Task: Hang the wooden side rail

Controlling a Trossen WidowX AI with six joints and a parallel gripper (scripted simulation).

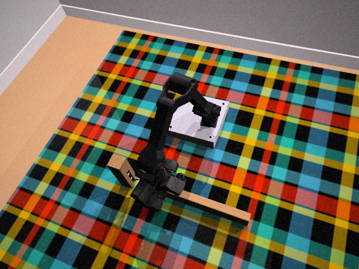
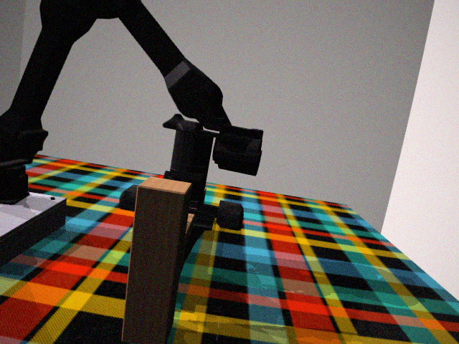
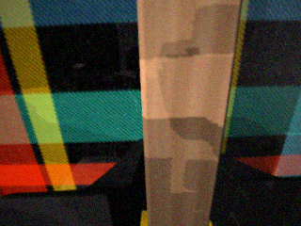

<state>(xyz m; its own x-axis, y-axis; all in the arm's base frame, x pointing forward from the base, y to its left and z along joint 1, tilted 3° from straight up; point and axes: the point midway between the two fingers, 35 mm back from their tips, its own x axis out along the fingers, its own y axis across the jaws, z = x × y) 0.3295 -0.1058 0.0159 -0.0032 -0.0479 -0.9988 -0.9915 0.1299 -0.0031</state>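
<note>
The rail (image 1: 212,205) (image 2: 189,221) (image 3: 185,99) is running from the middle of the top frame towards its lower right, its hook end hiding under the arm. The pincer (image 1: 162,188) (image 2: 188,214) (image 3: 165,143) is gripping it firmly by the sides near that end, fingers closed on the wood. It is looking stiff and fairly light but long, so it will probably be levering about the fingers; holding close to the hooks seems right for steering them, and the smooth sides might be slipping if the far end drags. The post (image 1: 120,170) (image 2: 157,259) is standing just beyond the hook end, left of centre in the top frame, its slot facing the rail; whether the hooks are meeting the pins is impossible to tell
</note>
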